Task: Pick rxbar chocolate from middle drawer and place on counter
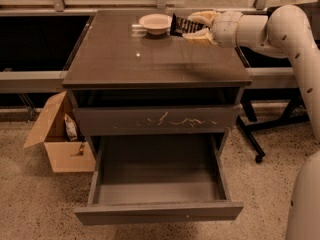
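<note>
My gripper (196, 27) reaches in from the right over the back right part of the counter (150, 59). It is opening around the rxbar chocolate (181, 26), a small black wrapper with pale print, which sticks out to the left of the fingers, just above the counter and right beside the pale bowl. The middle drawer (159, 213) is pulled wide open below, and its grey floor holds nothing.
A pale round bowl (155, 23) stands at the back of the counter. The drawer front with pale scratch marks (155, 120) is shut above the open drawer. An open cardboard box (60, 136) sits on the floor at left. A black wheeled stand leg (250, 139) is at right.
</note>
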